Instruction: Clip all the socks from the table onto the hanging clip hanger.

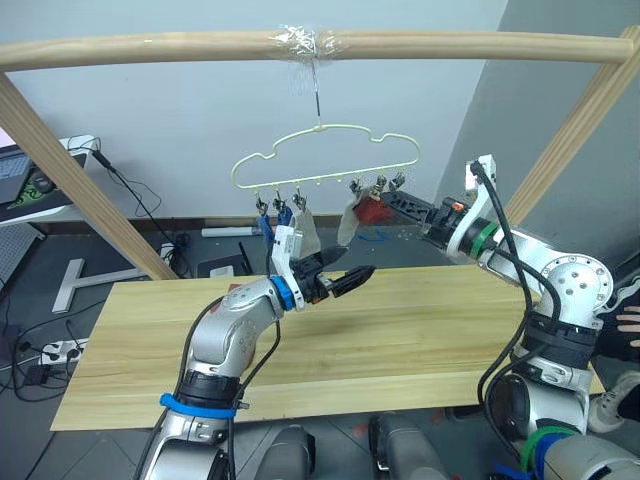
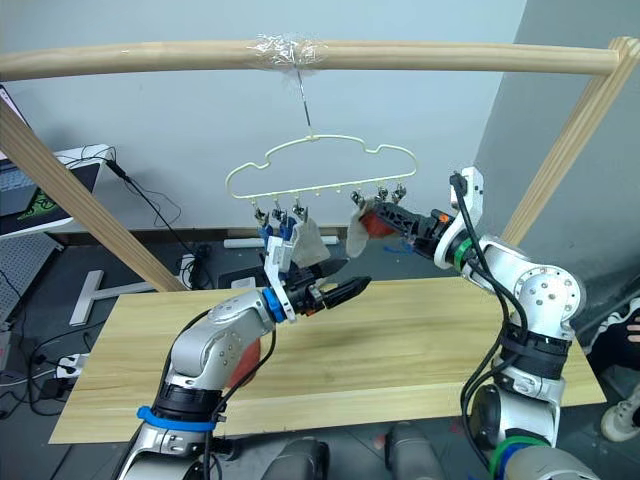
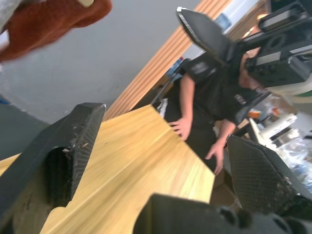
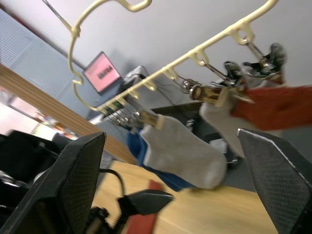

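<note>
The pale-yellow clip hanger (image 1: 330, 150) hangs from the wooden bar. Clipped to it are a blue sock (image 1: 267, 228), a grey sock (image 1: 306, 236), another grey sock (image 1: 350, 222) and a rust-red sock (image 1: 373, 210). My right gripper (image 1: 392, 206) is open, its fingertips just right of the red sock, nothing held. My left gripper (image 1: 358, 277) hovers open and empty above the table (image 1: 430, 340), below the hanging socks. Another rust-red sock (image 2: 246, 362) lies on the table, mostly hidden under my left forearm.
The thick wooden frame bar (image 1: 200, 45) spans the top, with slanted posts at the left (image 1: 90, 200) and right (image 1: 570, 140). A person in black (image 3: 214, 92) sits beyond the table's right end with hands on the lap. A laptop (image 1: 15, 180) and floor cables lie behind on the left.
</note>
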Available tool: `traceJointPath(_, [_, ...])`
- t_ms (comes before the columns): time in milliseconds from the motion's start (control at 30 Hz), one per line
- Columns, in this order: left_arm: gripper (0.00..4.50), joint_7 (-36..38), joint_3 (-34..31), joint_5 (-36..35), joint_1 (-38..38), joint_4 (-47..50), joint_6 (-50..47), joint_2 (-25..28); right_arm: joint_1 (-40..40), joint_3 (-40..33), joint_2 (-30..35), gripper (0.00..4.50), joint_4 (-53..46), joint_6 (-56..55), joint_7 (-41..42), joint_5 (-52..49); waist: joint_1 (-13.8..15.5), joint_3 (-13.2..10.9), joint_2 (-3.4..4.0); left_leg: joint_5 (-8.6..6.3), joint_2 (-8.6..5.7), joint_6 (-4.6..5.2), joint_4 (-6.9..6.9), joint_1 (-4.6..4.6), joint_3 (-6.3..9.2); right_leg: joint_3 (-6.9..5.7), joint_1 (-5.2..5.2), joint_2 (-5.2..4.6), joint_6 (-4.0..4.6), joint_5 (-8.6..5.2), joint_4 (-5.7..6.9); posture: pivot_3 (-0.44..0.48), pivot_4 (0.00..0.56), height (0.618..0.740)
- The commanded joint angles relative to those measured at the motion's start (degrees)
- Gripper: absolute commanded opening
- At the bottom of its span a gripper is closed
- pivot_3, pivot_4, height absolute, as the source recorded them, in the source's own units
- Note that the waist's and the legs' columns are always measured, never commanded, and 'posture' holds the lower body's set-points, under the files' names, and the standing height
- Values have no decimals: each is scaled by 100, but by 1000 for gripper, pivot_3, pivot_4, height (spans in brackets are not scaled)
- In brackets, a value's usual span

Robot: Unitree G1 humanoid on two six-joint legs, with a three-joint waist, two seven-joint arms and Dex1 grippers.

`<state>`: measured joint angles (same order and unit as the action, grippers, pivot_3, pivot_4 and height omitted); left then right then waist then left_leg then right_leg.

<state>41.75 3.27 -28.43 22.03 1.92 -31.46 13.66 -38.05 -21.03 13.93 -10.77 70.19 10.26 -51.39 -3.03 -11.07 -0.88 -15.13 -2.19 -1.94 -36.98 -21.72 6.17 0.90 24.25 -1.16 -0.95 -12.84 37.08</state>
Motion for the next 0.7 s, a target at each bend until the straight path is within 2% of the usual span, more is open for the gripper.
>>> traceJointPath(33, [4475, 2, -111, -25, -22, 274, 141, 77, 228, 434, 257, 4500, -356, -650, 295, 430, -1, 0, 0, 0, 1, 0, 0, 0, 1, -1, 0, 0, -7, -4, 0, -67, 164, 740])
traceJointPath(133, [4475, 3, -180, -81, -58, 367, 140, 144, 432, 703, 351, 4500, -367, -1189, 296, 873, 2, 0, 0, 0, 1, 0, 0, 0, 0, 1, 0, -1, -24, -14, 1, -53, 158, 740])
traceJointPath(300, [4475, -37, -244, 80, -170, 750, 410, 367, 895, 1533, 577, 4500, -285, -2727, 138, 2422, 17, 0, -1, 1, 2, -1, 0, 1, 0, 3, 0, -3, -24, -14, 0, -47, 158, 740])
traceJointPath(400, [4500, -190, -370, -196, -47, 1029, 165, 373, 1049, 1799, 460, 3920, -305, -3230, 58, 2887, 26, 0, -1, 1, 4, -2, 0, 2, -2, 6, 0, -4, -24, -14, 0, -41, 160, 740])
traceJointPath(467, [4500, -213, -350, -169, 36, 1128, 176, 403, 1041, 1907, 404, 3271, -286, -3475, -15, 3150, 27, 0, -1, 1, 4, -2, -1, 3, -3, 6, 1, -4, -24, -14, 1, -41, 160, 740])
traceJointPath(700, [4500, -297, -297, -140, 173, 1106, 170, 356, 987, 2027, 49, 3271, -107, -3885, -135, 3571, 36, 1, -2, 2, 3, -4, -3, 6, -3, 7, -2, -3, -22, -11, 2, -34, 157, 740])
